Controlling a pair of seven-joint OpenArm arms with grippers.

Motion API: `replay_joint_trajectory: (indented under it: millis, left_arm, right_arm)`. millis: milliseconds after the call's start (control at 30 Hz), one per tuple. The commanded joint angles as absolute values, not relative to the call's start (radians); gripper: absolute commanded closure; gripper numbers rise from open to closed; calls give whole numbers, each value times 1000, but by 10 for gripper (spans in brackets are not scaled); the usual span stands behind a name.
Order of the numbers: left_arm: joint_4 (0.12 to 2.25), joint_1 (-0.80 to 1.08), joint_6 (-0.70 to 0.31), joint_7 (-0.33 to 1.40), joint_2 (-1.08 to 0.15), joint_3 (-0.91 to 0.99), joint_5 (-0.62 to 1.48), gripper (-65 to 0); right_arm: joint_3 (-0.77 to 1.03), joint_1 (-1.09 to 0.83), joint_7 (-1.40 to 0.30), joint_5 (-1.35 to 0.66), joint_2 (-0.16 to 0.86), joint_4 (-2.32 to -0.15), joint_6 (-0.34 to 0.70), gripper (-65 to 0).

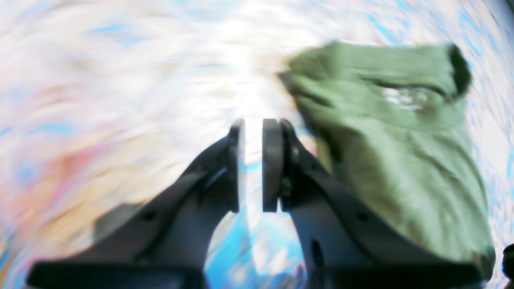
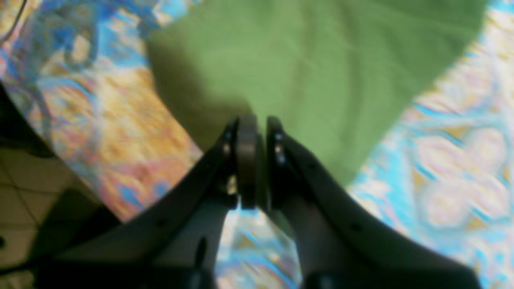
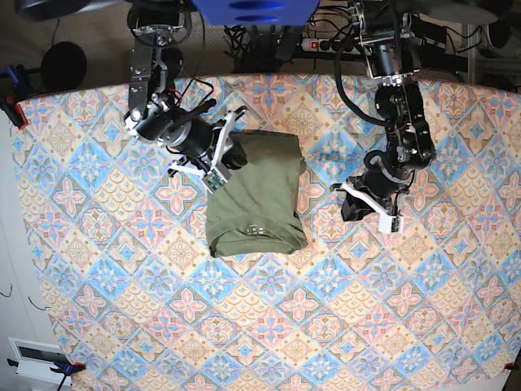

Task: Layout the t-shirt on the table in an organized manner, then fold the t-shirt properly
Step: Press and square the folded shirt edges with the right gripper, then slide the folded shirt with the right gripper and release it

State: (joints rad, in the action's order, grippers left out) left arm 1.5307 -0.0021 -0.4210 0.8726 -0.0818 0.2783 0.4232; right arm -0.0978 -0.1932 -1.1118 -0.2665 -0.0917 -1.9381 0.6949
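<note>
The olive-green t-shirt (image 3: 256, 195) lies folded into a compact rectangle on the table (image 3: 122, 309), its white neck label (image 3: 254, 230) near its front edge. My right gripper (image 3: 234, 160) is at the shirt's upper left edge. In the right wrist view its jaws (image 2: 257, 120) are closed together over the shirt (image 2: 313, 68), and I cannot see any cloth between them. My left gripper (image 3: 345, 205) hovers over bare cloth to the right of the shirt. In the blurred left wrist view its jaws (image 1: 251, 124) stand a narrow gap apart and empty, with the shirt (image 1: 401, 160) to the right.
A power strip and cables (image 3: 326, 42) lie beyond the table's left edge. A red clamp (image 3: 12, 110) grips the left corner. Tiled floor (image 2: 16, 180) shows past the table edge in the right wrist view.
</note>
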Motion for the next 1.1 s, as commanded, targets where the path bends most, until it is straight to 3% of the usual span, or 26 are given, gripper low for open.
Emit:
replay_joint_trajectory:
  millis: [0, 300, 567, 1067]
  left_arm:
    - [1575, -5, -433, 877, -94, 286, 441, -67]
    - [1618, 91, -435, 903, -171, 358, 607, -67]
    - [1616, 125, -435, 901, -193, 361, 621, -67]
    - [1616, 125, -435, 901, -189, 360, 621, -67]
  right_arm:
    - [-110, -177, -1087, -277, -101, -1952, 698, -38]
    - [-255, -22, -1087, -173, -140, -1745, 698, -34]
    - [-421, 91, -1086, -173, -142, -1566, 698, -11]
    - [-418, 134, -954, -171, -145, -1337, 698, -7]
